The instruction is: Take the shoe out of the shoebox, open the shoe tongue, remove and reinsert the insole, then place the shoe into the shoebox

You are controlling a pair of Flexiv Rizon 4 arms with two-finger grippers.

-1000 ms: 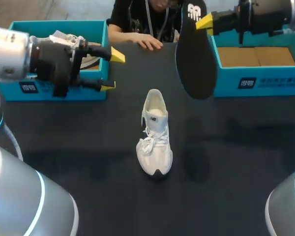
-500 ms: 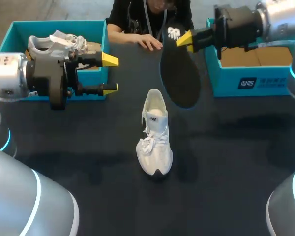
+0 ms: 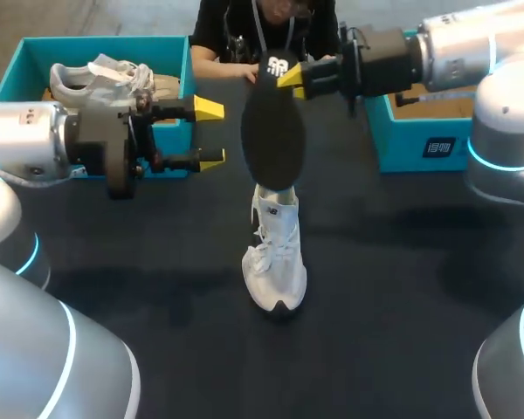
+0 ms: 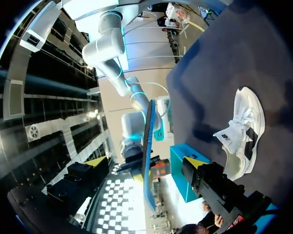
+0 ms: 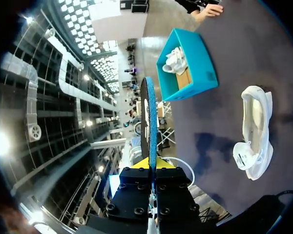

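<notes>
Part of the left shoebox (image 3: pixel 31 52) is hidden behind your left arm (image 3: pixel 26 144). A second shoe (image 3: pixel 96 77) lies inside it, with only its top showing. Your left gripper (image 3: pixel 210 134) hangs just in front of that box, its fingers wide apart with nothing between them.

To its right the insole (image 3: pixel 273 131) hangs toe down and covers the heel of the white shoe (image 3: pixel 277 253). That shoe stands upright on the dark table (image 3: pixel 402 288), toe towards the robot. You cannot tell from above whether the insole's tip touches it.

A person's hand (image 5: pixel 208 10) rests on the far table edge, and from above the insole covers only its fingertips.

Your right gripper (image 3: pixel 295 77) is clamped on the insole's heel end, where a white logo (image 3: pixel 278 65) shows. Your right arm (image 3: pixel 472 44) hides much of the right shoebox (image 3: pixel 419 144), and a black label (image 3: pixel 438 147) marks its front wall.
</notes>
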